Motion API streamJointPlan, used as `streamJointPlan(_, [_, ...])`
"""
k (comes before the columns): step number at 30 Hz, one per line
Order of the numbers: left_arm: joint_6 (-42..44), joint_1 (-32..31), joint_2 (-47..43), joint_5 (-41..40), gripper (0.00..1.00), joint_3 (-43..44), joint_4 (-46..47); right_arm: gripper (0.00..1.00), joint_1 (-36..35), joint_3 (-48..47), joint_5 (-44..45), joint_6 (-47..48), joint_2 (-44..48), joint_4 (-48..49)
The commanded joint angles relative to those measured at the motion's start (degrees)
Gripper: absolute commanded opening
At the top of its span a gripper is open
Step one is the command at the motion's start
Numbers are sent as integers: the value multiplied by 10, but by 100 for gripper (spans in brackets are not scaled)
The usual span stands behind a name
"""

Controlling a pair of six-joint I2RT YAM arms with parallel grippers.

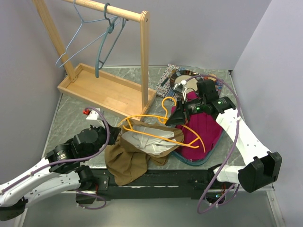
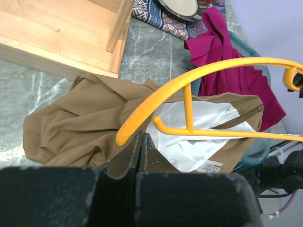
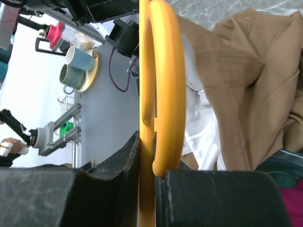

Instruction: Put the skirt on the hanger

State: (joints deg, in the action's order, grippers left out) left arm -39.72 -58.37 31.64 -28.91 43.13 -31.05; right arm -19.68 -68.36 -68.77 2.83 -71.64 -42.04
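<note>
The brown skirt [image 1: 130, 158] with white lining [image 1: 151, 142] lies crumpled at the table's front centre. An orange hanger [image 1: 156, 133] hangs over it, its lower bar across the lining. My right gripper [image 1: 174, 118] is shut on the hanger [image 3: 165, 71] near its hook, the orange rod pinched between the fingers [image 3: 128, 161]. My left gripper [image 1: 115, 137] is shut, its tips [image 2: 141, 135] pinching the skirt's waist edge beside the hanger's left end [image 2: 124, 136]. The brown cloth is between its jaws.
A wooden clothes rack [image 1: 106, 92] stands at the back left with blue wire hangers [image 1: 102, 42] on its rail. A magenta garment [image 1: 203, 130] lies in a teal tray at the right. A patterned cloth [image 1: 166, 78] and a plate [image 1: 182, 81] sit behind it.
</note>
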Motion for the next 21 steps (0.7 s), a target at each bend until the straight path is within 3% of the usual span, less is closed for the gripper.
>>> streamJointPlan(1, [34,1,-4,-12,1,18,11,0,3,-4,-38,-12,-1,-9])
streamJointPlan(21, [69,1,8,-1,1,18,55,0,-3,58,-91,-112,5,81])
